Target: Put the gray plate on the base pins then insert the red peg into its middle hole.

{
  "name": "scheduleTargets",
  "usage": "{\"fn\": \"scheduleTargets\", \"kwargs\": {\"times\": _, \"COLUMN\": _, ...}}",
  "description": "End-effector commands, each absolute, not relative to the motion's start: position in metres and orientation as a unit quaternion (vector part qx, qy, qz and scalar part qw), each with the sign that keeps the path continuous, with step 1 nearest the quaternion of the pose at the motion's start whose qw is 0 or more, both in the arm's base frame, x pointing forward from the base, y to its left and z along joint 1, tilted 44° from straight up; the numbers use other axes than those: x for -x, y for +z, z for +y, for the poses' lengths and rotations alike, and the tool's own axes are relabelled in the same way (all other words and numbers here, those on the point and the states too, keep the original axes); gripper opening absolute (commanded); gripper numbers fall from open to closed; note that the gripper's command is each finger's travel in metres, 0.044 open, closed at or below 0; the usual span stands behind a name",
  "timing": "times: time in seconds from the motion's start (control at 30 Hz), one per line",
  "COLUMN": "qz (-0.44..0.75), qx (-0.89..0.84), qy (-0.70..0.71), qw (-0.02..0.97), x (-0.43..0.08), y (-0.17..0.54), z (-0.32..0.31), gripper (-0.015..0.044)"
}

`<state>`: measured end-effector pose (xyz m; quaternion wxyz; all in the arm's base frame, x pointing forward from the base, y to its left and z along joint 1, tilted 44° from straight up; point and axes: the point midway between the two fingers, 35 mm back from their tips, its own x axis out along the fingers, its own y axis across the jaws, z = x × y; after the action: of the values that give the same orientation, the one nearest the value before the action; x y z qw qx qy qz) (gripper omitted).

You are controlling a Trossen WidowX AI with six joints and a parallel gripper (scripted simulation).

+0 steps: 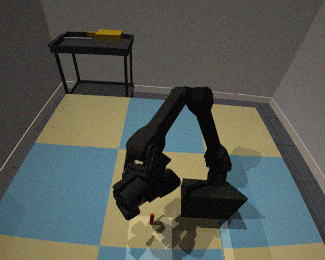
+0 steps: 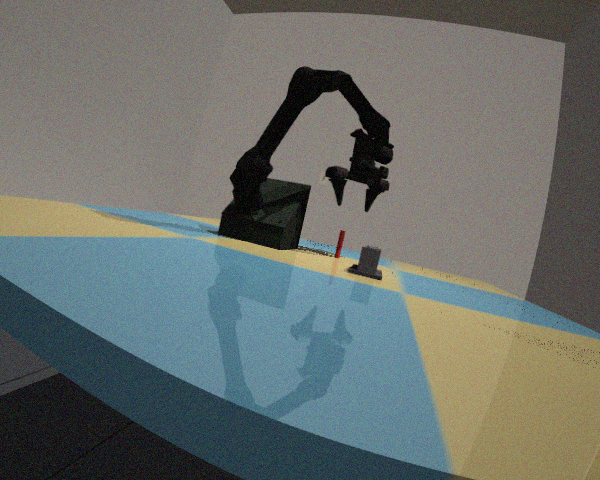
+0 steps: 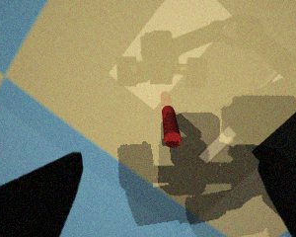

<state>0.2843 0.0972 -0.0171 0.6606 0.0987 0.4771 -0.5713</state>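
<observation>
The red peg (image 1: 151, 219) (image 2: 340, 244) (image 3: 171, 125) stands upright on the mat. My gripper (image 2: 353, 207) (image 3: 172, 161) is wide open and empty, pointing down, well above the peg. In the wrist view the peg shows between the two fingers. The gray plate (image 2: 370, 259) is on the dark base (image 2: 375, 275) to the right of the peg in the exterior view; no finger touches it. Its holes and the pins cannot be made out there, nor whether it lies fully flat. Plate and base are hidden behind the arm in the top view and out of the wrist view.
The arm's dark mounting block (image 1: 213, 202) (image 2: 264, 222) stands beside the peg area. Shadows of the arm fall across the blue and yellow mat (image 1: 59, 190) (image 2: 135, 335). A black cart (image 1: 86, 50) with a yellow box (image 1: 109, 34) stands far back by the wall.
</observation>
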Motion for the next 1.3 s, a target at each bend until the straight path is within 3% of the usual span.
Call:
{"fn": "scheduleTargets", "kwargs": {"times": 0.0, "qz": 0.419, "qx": -0.158, "qy": -0.628, "qw": 0.637, "x": -0.271, "y": -0.031, "z": 0.100, "gripper": 0.0440}}
{"fn": "scheduleTargets", "kwargs": {"times": 1.27, "qz": 0.418, "qx": -0.158, "qy": -0.628, "qw": 0.637, "x": -0.262, "y": -0.079, "z": 0.060, "gripper": 0.0440}}
